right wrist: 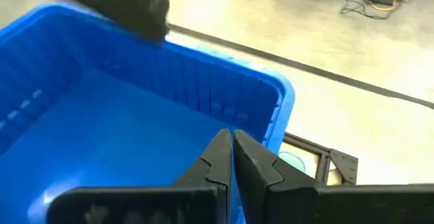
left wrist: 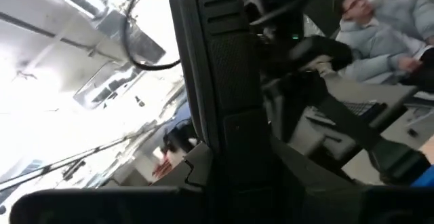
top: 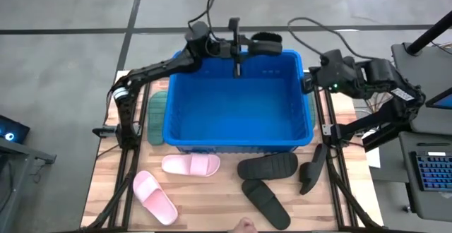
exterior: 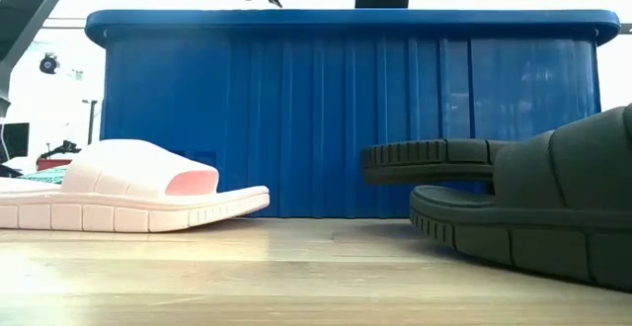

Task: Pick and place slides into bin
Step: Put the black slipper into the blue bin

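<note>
Several loose slides lay on the pale wood-grain table (top: 212,198), all outside the bin. Nearest the front edge: a light pink slide (top: 155,197) of smooth matte foam, angled, and a black slide (top: 265,195) with a wide strap, also angled. Just behind them, close to the bin's front wall, a second pink slide (top: 191,165) lay lengthwise, its sole side ribbed in blocks in the low view, and another black slide (top: 268,166) lay beside it with a finely grooved sole edge. A sage green slide (top: 156,114) with a ridged tread sat partly tucked against the bin's left wall.

The bin (top: 185,117) was a bright blue rectangular plastic tub, with vertically ribbed walls and a rolled rim; its smooth floor was bare.

The right gripper (right wrist: 232,141) hung by the bin's right rim, dark tapered fingers pressed together, gripping nothing.

The left gripper (top: 241,48) reached over the bin's far rim, clenched on a black slide (top: 267,44) held above that rim.

A seated person (left wrist: 383,30) showed in the room beyond.
</note>
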`<state>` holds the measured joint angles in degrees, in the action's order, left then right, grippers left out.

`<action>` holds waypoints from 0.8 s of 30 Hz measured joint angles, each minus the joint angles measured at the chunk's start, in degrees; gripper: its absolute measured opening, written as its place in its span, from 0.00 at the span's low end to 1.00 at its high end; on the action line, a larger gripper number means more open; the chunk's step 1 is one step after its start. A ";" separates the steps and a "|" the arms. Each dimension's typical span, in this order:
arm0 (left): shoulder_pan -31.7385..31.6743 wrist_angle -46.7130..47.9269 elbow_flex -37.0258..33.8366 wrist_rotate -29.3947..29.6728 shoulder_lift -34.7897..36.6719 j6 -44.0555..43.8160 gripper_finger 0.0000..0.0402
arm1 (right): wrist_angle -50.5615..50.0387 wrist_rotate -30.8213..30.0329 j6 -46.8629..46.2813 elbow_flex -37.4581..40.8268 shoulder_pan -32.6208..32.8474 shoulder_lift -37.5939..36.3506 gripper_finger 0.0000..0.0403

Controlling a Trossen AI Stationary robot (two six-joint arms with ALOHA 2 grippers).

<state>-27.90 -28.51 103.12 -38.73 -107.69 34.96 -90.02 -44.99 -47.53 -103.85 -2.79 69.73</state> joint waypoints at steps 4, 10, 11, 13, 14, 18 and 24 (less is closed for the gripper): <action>0.22 -5.21 -0.90 -0.04 -2.45 2.11 0.17 | 0.35 0.33 -0.06 -1.49 -1.46 0.32 0.02; 0.38 -5.41 -2.80 2.17 -6.26 3.67 0.17 | 0.26 3.57 1.97 -3.76 -3.00 1.71 0.02; 0.68 -5.47 -2.81 2.39 -6.65 5.24 0.17 | 0.27 4.13 2.74 -3.94 -3.31 2.04 0.02; 1.63 -5.41 -2.81 2.71 -6.70 10.64 0.17 | 0.26 5.62 4.37 -4.41 -3.89 2.67 0.02; 2.24 -5.24 -2.79 3.43 -6.58 13.56 0.17 | 0.24 6.54 5.14 -4.53 -4.13 2.94 0.02; 4.36 -3.54 -3.02 8.14 -6.42 19.66 0.17 | 0.20 8.97 8.25 -4.58 -4.49 3.51 0.02; 5.36 -0.80 -3.83 12.34 -6.48 23.16 0.17 | -0.06 14.54 17.24 -5.94 -4.47 3.12 0.02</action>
<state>-22.54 -29.31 99.30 -26.39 -114.17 58.12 -90.07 -30.45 -30.29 -109.79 -7.27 72.85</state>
